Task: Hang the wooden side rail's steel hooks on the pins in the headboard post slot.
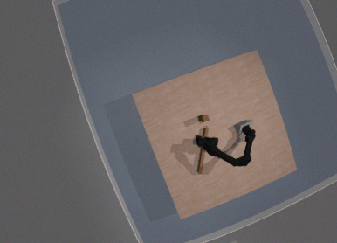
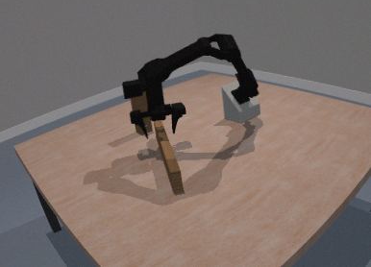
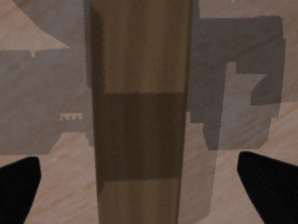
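The wooden side rail (image 1: 201,164) (image 2: 171,157) (image 3: 142,60) lies on the table, standing on its narrow edge. A small grey spot at its post-side end in the top camera looks like the steel hooks (image 1: 206,128); their detail is too small to tell. The headboard post (image 1: 203,118) (image 2: 142,110) stands upright just beyond that end, with a small gap between them. Its slot and pins are not visible. My gripper (image 2: 160,134) (image 3: 142,164) is open and empty, pointing down above the rail. One finger is on each side of the rail, with neither touching it in the wrist view.
The arm's grey base block (image 1: 243,126) (image 2: 233,106) stands on the wooden table (image 1: 257,86) (image 2: 250,181), to the right of the rail and post. The arm arches from it over the table. Arm shadows fall across the table and the rail.
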Motion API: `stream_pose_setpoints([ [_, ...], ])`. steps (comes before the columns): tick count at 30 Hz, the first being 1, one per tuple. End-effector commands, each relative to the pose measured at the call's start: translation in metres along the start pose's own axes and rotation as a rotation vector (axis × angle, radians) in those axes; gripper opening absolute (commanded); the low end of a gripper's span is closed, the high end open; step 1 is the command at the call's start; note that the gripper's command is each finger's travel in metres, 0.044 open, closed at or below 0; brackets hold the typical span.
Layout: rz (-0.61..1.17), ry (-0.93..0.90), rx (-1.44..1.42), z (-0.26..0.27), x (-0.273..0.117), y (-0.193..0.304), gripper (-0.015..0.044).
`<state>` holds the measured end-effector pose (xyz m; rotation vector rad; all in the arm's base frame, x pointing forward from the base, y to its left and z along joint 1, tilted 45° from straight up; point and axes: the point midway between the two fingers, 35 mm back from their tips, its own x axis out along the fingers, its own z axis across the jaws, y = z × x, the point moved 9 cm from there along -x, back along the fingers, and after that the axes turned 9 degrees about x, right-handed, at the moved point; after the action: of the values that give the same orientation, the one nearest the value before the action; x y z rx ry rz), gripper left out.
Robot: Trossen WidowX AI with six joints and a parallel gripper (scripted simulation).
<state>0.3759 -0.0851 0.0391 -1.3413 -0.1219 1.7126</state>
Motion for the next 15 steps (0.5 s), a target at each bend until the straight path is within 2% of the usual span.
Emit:
stream_pose_setpoints([
  [1, -0.002, -0.007, 0.012, 0.000, 0.008, 0.002, 0.0440],
  [14, -0.004, -0.008, 0.011, 0.002, 0.024, 0.002, 0.0440],
  [15, -0.004, -0.008, 0.011, 0.002, 0.024, 0.002, 0.0414],
])
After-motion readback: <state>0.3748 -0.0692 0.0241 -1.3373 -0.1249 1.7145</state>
